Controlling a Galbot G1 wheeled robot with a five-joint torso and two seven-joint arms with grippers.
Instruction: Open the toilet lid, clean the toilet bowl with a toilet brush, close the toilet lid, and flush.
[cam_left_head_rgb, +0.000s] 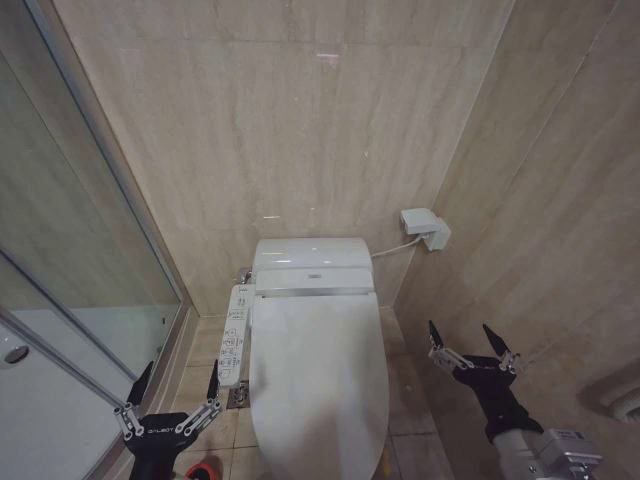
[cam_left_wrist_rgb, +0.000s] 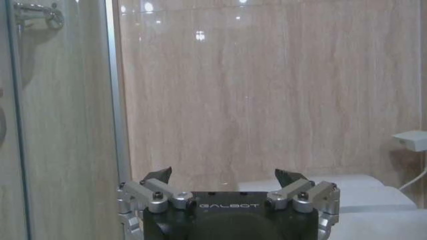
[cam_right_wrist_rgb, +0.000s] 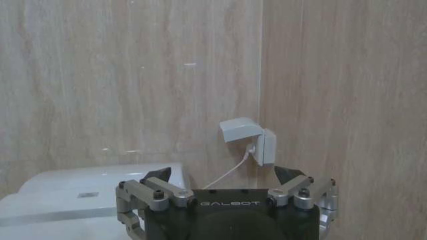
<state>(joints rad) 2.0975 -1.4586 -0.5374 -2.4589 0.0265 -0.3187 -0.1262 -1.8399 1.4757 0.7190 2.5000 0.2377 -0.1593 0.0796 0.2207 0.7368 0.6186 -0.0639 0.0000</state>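
Observation:
The toilet lid is a glossy white oval, lying shut over the toilet bowl, which it hides. A narrow white button panel runs along the bowl's left side. My left gripper hangs open low on the left, beside that panel and apart from the lid. In the left wrist view the left gripper faces the back wall with nothing between its fingers. On the right, near the side wall, my right gripper is open and empty, as the right wrist view confirms. A sliver of red cup shows under the left gripper; the toilet brush itself is hidden.
A glass shower door and a white shower tray close off the left. Beige tiled walls stand behind and to the right. A white socket box with a cable sits on the right wall. Narrow strips of floor flank the toilet.

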